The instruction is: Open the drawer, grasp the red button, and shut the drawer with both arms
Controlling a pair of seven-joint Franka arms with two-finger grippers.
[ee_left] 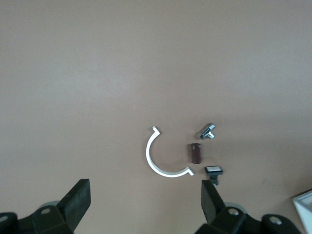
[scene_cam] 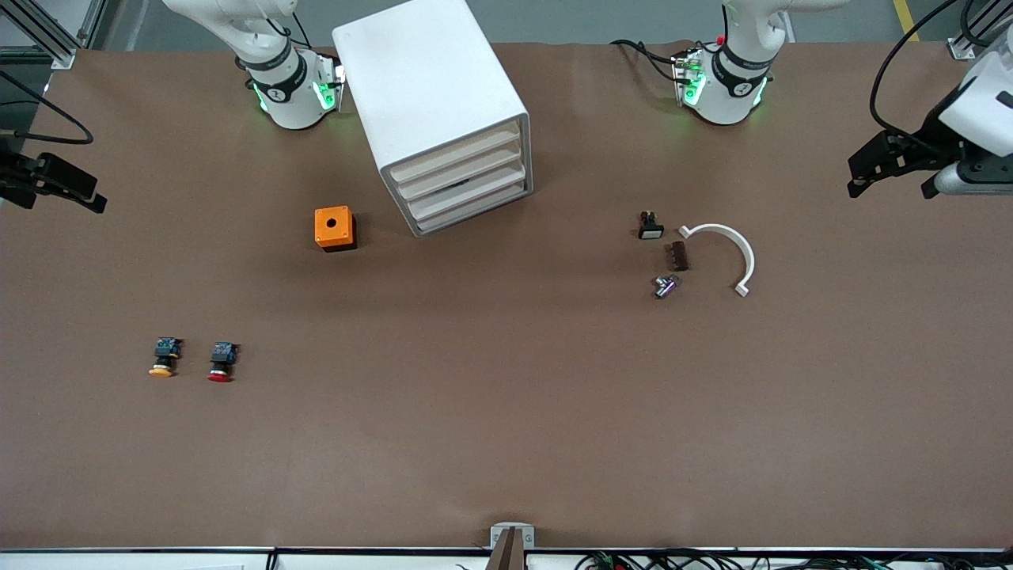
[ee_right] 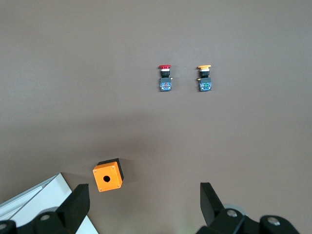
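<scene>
Black fingers of the left gripper stood wide apart and held nothing, hanging over the left arm's end of the table. Under its wrist camera lay four small things close together: one white half-ring, one dark brown block, one little silver part and one black switch with a white face.

The right gripper was likewise spread wide and empty, over the right arm's end. Below it sat one orange box with a hole, beside one white drawer cabinet with its four drawers shut. Two push-buttons lay side by side, well apart from both grippers. The button had a round red cap, a black body and a blue rear end; its twin wore an orange-yellow cap.
</scene>
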